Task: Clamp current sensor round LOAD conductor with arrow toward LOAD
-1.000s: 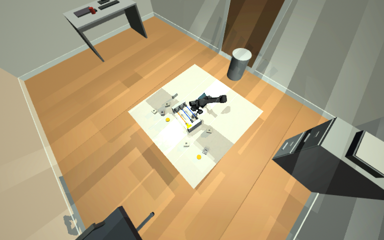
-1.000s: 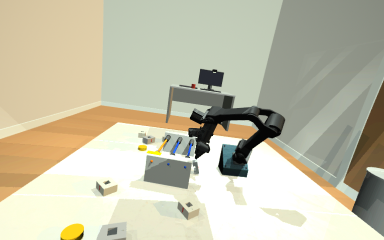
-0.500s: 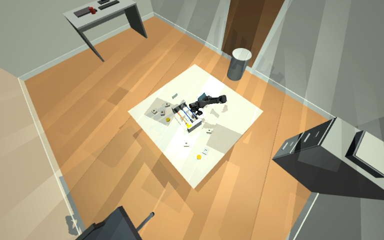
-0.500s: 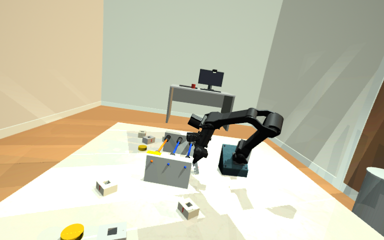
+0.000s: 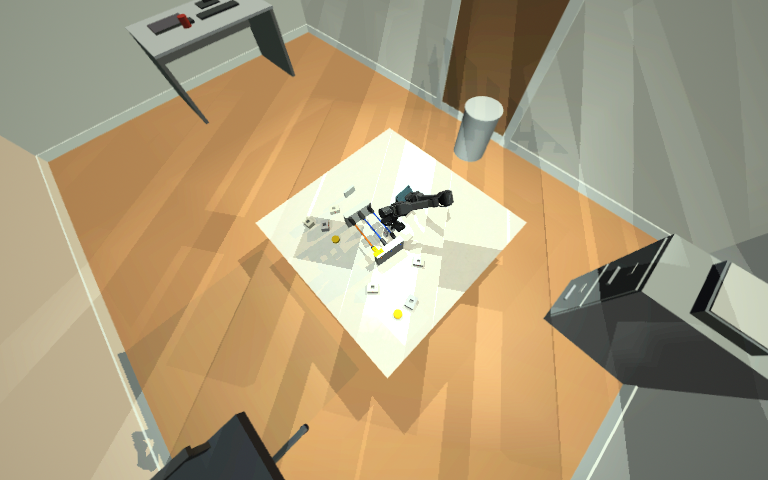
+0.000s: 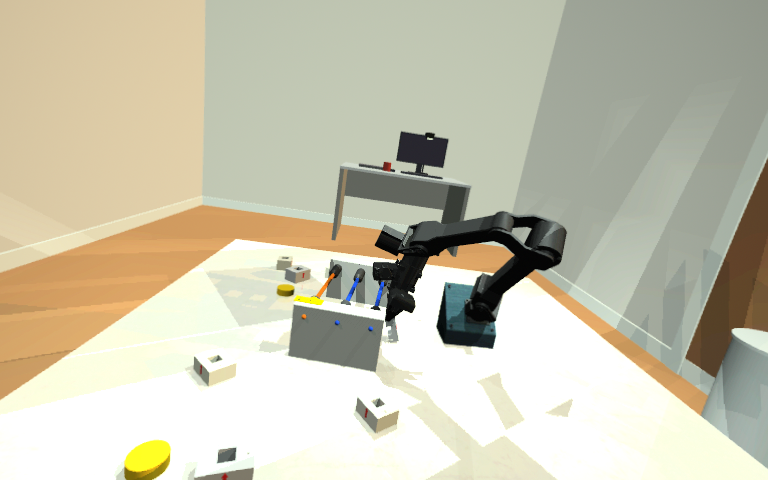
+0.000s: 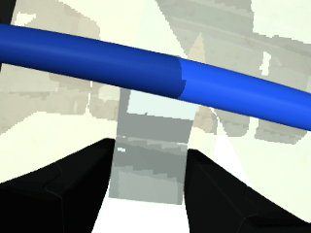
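The grey split-core sensor (image 6: 393, 332) (image 7: 148, 180) stands on the table beside the conductor stand (image 6: 336, 345) (image 5: 390, 253). My gripper (image 6: 390, 316) (image 7: 150, 153) has its fingers against both sides of it, shut on it. Its arrow and its open jaw are not clear to see. A blue conductor (image 7: 97, 60) (image 6: 379, 294) crosses above the sensor in the wrist view. A second blue conductor (image 6: 352, 289) and an orange conductor (image 6: 325, 285) (image 5: 364, 236) lie farther left. A yellow marker (image 6: 308, 300) (image 5: 377, 251) sits at the orange conductor's near end; its lettering is not legible.
Several closed grey blocks with square holes stand around, one nearer the camera (image 6: 377, 414) and one to the left (image 6: 214, 370). Two yellow discs (image 6: 147, 457) (image 6: 285, 289) lie on the table. The teal arm base (image 6: 467, 333) is right of the stand.
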Robot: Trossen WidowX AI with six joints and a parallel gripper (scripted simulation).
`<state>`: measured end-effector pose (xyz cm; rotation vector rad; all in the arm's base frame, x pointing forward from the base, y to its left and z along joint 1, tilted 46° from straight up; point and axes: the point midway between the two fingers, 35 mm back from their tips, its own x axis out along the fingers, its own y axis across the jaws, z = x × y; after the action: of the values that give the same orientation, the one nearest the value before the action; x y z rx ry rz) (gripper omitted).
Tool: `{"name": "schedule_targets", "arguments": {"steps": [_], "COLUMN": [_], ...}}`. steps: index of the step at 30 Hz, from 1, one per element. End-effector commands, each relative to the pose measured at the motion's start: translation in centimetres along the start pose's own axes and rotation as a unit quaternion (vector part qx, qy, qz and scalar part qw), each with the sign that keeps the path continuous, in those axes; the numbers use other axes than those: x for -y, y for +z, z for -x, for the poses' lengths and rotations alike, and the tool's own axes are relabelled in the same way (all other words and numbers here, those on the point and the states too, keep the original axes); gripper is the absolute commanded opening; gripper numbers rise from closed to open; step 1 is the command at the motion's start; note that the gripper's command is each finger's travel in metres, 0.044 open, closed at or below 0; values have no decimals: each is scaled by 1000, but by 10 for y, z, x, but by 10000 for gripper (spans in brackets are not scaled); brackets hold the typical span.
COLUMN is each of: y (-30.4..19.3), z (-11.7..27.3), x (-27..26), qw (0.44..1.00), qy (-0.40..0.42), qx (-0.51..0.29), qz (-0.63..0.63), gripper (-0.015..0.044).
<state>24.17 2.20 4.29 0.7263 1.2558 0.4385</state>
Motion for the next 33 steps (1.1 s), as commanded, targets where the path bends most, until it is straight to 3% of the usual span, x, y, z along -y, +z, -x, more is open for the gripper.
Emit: {"name": "schedule_targets", "arguments": {"steps": [1, 7, 10, 25, 33], "y": [1, 1, 1, -49, -52], "z": [0, 0, 2, 16, 14], "x": [0, 0, 0, -4, -4], "qw": [1000, 1000, 1000, 1000, 1000], "qy": [-1, -1, 2, 1, 1], "qx": [1, 1, 0, -1, -1], "qz": [2, 2, -2, -4, -4], "gripper": [105, 65, 0, 0, 0]}}
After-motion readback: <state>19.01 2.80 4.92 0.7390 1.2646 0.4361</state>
